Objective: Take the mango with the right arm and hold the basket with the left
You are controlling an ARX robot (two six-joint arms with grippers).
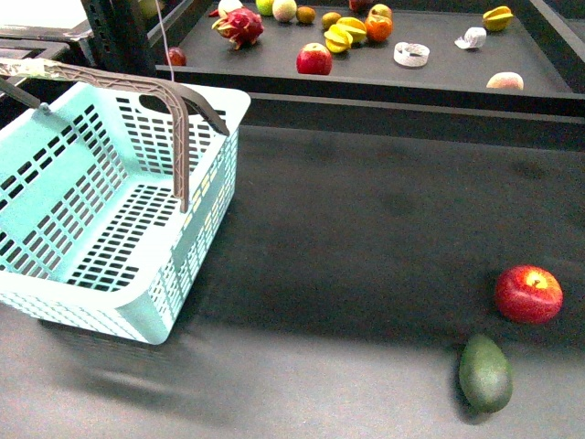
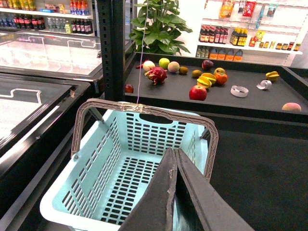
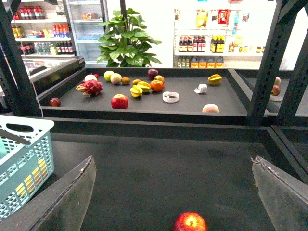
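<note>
The turquoise basket [image 1: 196,265] stands at the left of the dark near surface, tilted, with one brown handle [image 1: 178,137] raised. In the left wrist view my left gripper [image 2: 174,154] is shut on nothing, looking into the empty basket [image 2: 139,130]. My right gripper [image 3: 173,161] is open and empty above the dark surface, with a red apple [image 3: 190,222] between its fingers [image 3: 72,197] and lower down. The basket's corner shows in the right wrist view [image 3: 24,159]. The mango shows in the front view. Neither gripper shows in the front view.
A red apple [image 1: 528,294] and a dark green oval mango [image 1: 485,372] lie at the near right. A raised back tray [image 1: 430,78] holds a dragon fruit [image 1: 239,26], an apple [image 1: 313,59], starfruits [image 1: 347,33], an orange [image 1: 378,26] and tape rolls [image 1: 411,54].
</note>
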